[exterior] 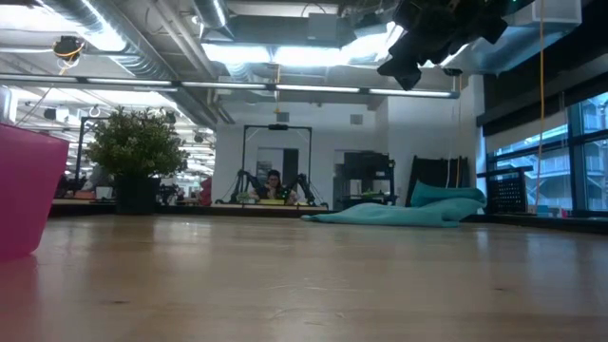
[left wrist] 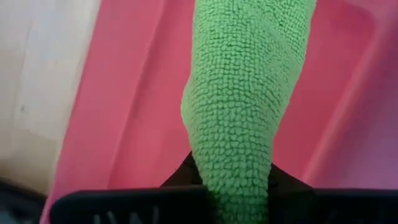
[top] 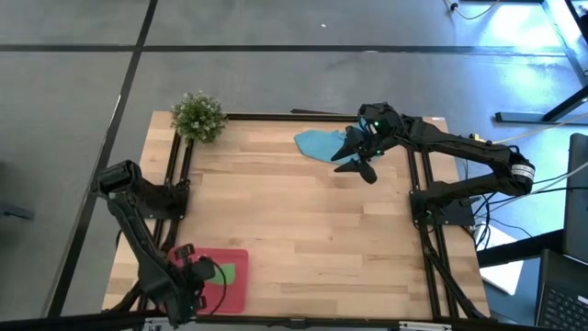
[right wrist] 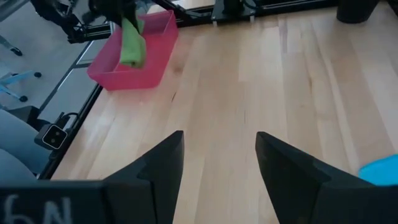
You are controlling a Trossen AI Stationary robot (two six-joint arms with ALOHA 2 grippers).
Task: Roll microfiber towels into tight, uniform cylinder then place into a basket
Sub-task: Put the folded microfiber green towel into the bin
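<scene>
Green towel (left wrist: 239, 124) in left claw (top: 197, 276) over basket (top: 241, 287); lettering unreadable.

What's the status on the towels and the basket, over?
Left gripper shut on green towel, held over the basket. Right gripper open, raised beside blue towel, which lies flat, unrolled. Nothing blocking.
</scene>
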